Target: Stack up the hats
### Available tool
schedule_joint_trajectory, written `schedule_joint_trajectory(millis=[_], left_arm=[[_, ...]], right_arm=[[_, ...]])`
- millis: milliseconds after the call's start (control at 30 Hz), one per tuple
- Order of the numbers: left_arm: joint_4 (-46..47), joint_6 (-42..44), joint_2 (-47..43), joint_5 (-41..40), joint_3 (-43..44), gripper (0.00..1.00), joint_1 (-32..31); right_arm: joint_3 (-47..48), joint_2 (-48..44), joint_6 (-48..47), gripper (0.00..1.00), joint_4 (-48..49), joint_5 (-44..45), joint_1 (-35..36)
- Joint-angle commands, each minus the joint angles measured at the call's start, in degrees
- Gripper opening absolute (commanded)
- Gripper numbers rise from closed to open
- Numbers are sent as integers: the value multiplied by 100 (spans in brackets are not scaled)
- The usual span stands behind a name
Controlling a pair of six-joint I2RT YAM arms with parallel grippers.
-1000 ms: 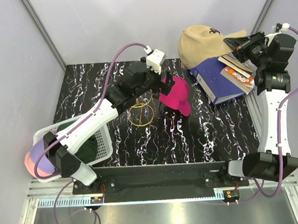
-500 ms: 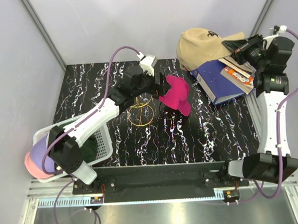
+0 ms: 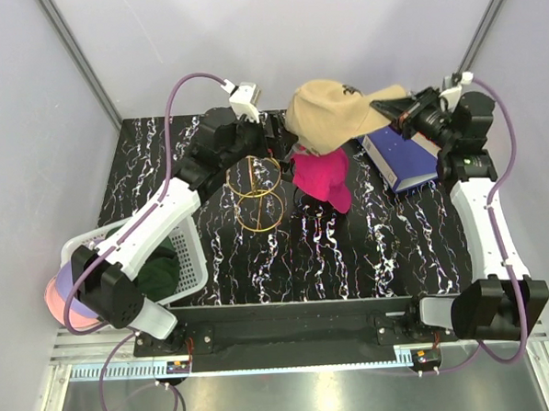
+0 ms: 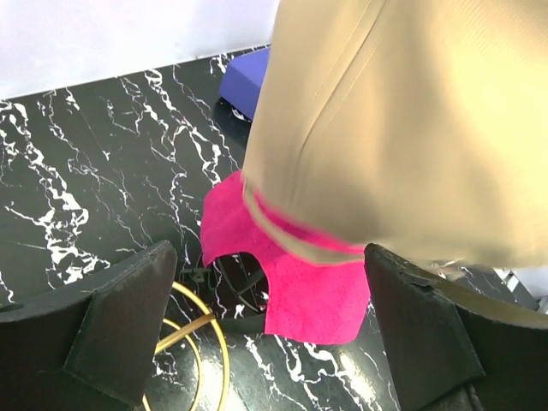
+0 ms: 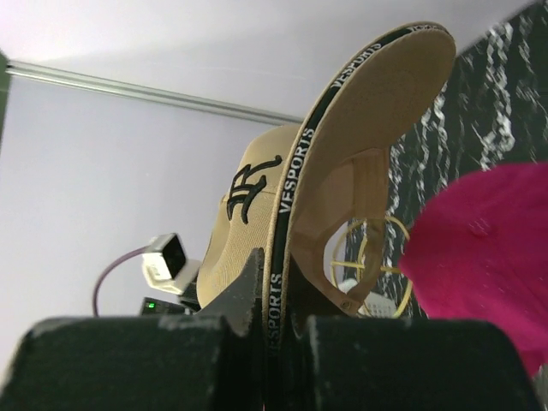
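At the desk's near left corner stands a white mesh basket (image 3: pixel 193 265) with the dark green hat (image 3: pixel 158 274) inside it. The light pink hat (image 3: pixel 59 301) and the lavender hat (image 3: pixel 71 271) hang over the basket's left rim, partly hidden by the left arm's base.

The left arm stretches toward the far edge. The left gripper (image 3: pixel 280 139) has its fingers (image 4: pixel 128 317) spread wide with nothing between them. Just nearer than it stands the gold wire ring frame (image 3: pixel 255 193).

Right of the frame, around the middle of the desk toward the far edge, sits the magenta hat (image 3: pixel 324 175). The tan hat (image 3: pixel 330 115) hangs above it at the far edge, its crown overlapping the magenta one in the left wrist view. Whether the two touch cannot be told.

The right gripper (image 5: pixel 278 291) is clenched on the tan hat's brim, which stands on edge between its fingers. Below that gripper, toward the far right corner, lies a blue binder (image 3: pixel 405 157).
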Motion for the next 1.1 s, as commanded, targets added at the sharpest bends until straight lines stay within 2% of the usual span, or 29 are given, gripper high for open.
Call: schedule_joint_trajectory(millis=[0,133,667,867,967,1067], left_arm=[[175,53,81,53,342,96,5],[166,53,248,150,518,96,-4],[-27,96,776,308,958,96,-4],[-168,132,969,370,1081,96,-4],[-168,132,969,352,1064,96,-4],[-168,140,978,343,1037,96,-4]], right_arm=[[-624,-105,-43,0,154,-425,-12],[-1143,-167,-228,0,153,-373,-12],[-2181,-97,-720,0,152,-311,-74],[-2454,52,-554,0,609,-188,-135],[-2656,149,34,0,1416,-171,-206],[-2648,263,-25,0,1384,-31,-206]])
